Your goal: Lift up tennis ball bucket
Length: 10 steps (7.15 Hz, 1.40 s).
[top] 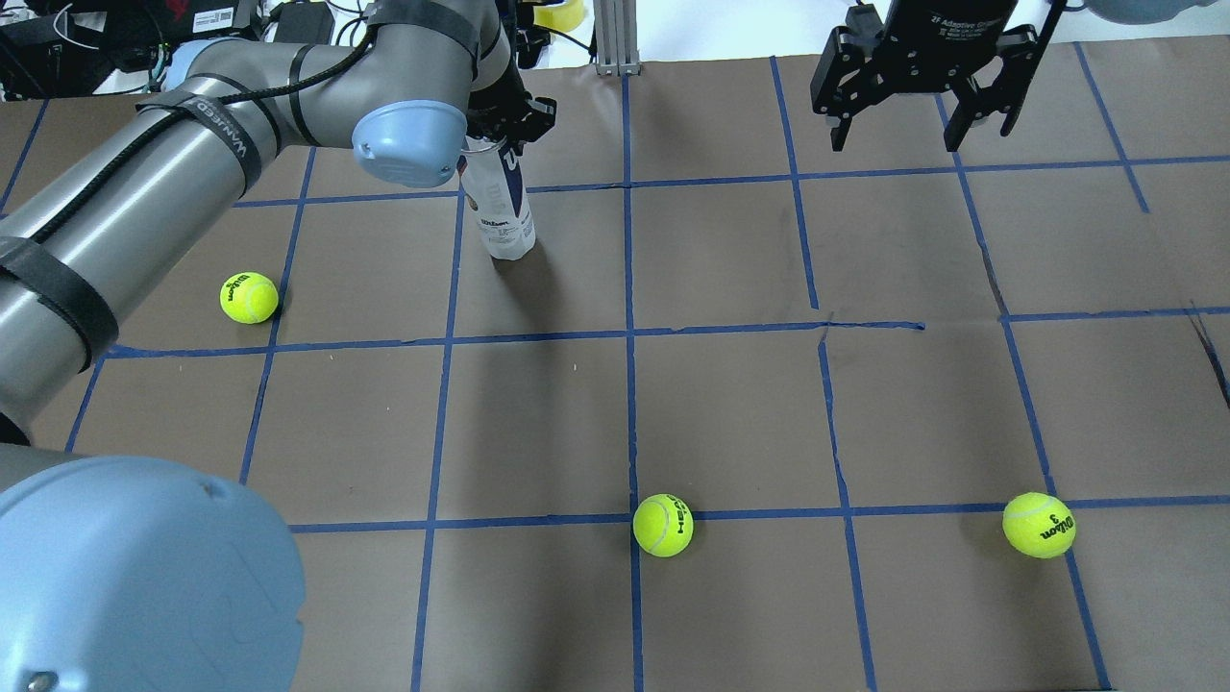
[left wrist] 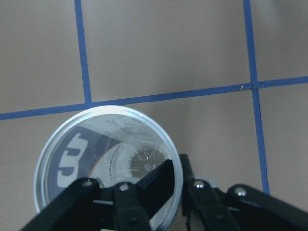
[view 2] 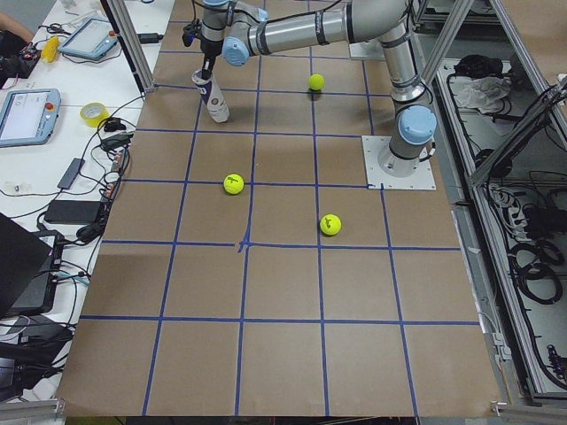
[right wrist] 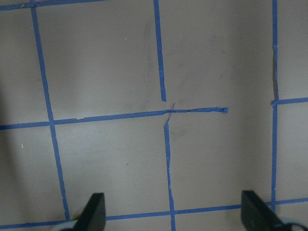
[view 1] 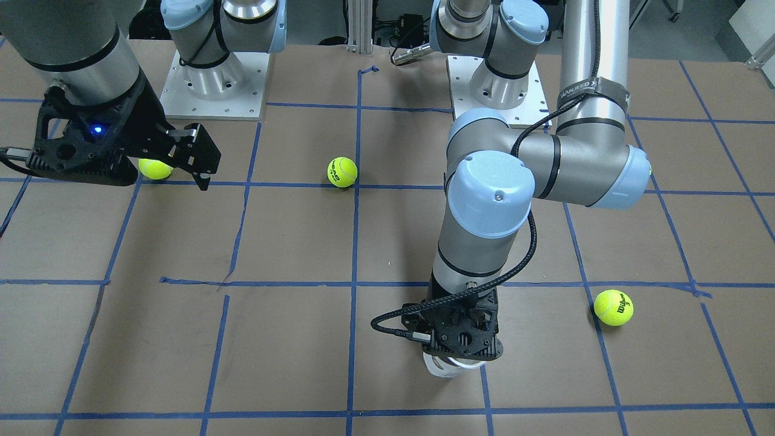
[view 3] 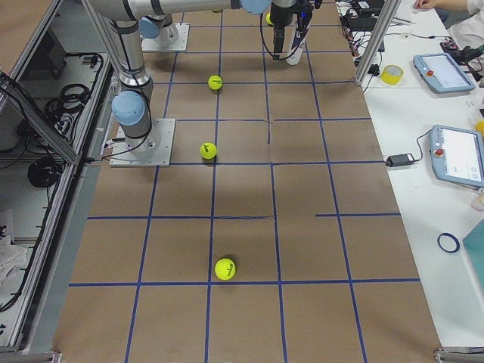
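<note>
Brown paper with a blue tape grid covers the worktop [top: 730,413], and the tennis ball bucket [top: 502,207] stands toward the edge opposite the robot, in the robot's left half. It's a clear can with a white and navy Wilson label, open mouth up. The left gripper [left wrist: 174,169] sits right on top of it, jaws pinching the rim, one inside the can and the other outside the wall. Is the base off the paper? I cannot tell; from overhead its shadow starts right at the foot.

Across the way the right gripper [top: 896,144] hangs above the worktop, jaws spread wide, well apart from the bucket.

Five balls lie loose. The left ball [top: 249,297] is beside a tape line. The middle ball [top: 663,525] and the right ball [top: 1039,525] sit on a tape line nearer the robot's edge.
</note>
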{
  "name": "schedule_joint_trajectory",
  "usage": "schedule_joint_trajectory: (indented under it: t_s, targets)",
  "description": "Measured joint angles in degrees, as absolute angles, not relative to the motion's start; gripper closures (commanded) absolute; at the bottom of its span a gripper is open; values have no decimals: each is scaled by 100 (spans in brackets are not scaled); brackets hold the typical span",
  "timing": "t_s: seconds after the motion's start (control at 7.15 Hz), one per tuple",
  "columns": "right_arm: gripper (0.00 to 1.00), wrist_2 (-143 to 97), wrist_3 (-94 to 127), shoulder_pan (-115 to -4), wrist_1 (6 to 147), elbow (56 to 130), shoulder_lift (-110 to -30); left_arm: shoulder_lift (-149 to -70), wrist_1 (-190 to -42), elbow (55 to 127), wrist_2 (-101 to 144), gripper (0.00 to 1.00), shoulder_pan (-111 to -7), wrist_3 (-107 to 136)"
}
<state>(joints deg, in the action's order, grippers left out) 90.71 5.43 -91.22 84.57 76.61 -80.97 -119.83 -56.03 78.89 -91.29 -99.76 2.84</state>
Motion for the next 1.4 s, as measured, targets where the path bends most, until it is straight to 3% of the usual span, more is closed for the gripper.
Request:
schedule_joint_trajectory:
  t_s: [0.42,0.84,1.4]
  targets:
    - [0,9068,418,-9113,8476,7661,-8096,-11739,-6123,7739,-9025,0,-10012,312]
    - [0,9056,399,-9098,8489,7664,-8091,-11240,-7626,7057,-8993,0,-9987,449]
    - [0,9042,-318,-9043,8626,7658,-8263,-10560,-8644,7354,-8977,0,-8944,-143]
